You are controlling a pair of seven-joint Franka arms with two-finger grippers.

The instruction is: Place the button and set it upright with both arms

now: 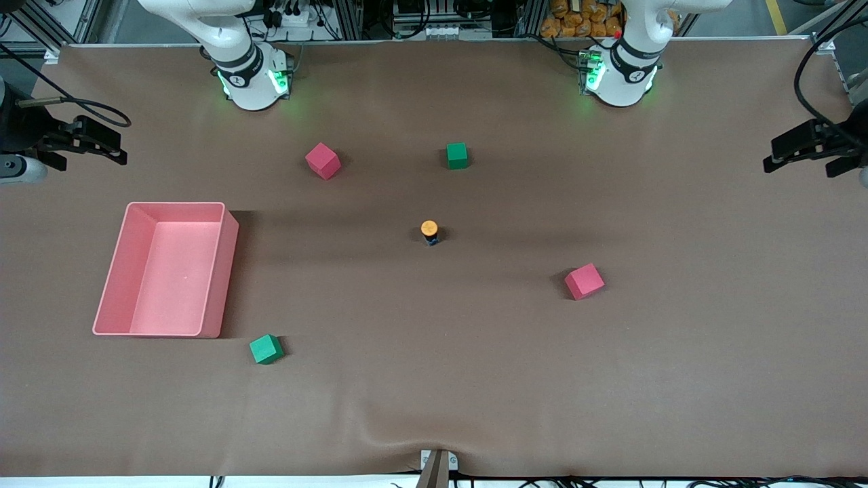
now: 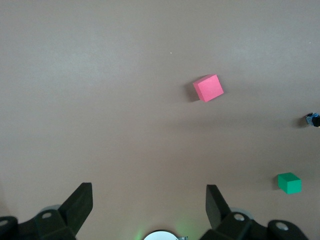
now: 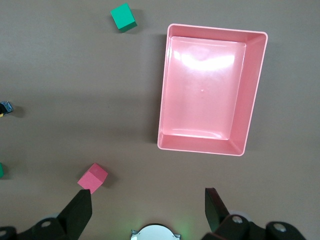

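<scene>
The button (image 1: 429,232) stands on the brown table near its middle, its orange cap facing up over a dark body. It shows only at the very edge of the left wrist view (image 2: 312,119) and of the right wrist view (image 3: 5,107). My left gripper (image 1: 790,150) hangs high over the left arm's end of the table, open and empty (image 2: 148,202). My right gripper (image 1: 102,146) hangs high over the right arm's end of the table, also open with nothing between its fingers (image 3: 148,205). Both are well away from the button.
A pink bin (image 1: 217,271) lies toward the right arm's end. Two pink cubes (image 1: 323,160) (image 1: 584,281) and two green cubes (image 1: 457,155) (image 1: 266,349) are scattered around the button. The cloth bulges at the front edge (image 1: 407,434).
</scene>
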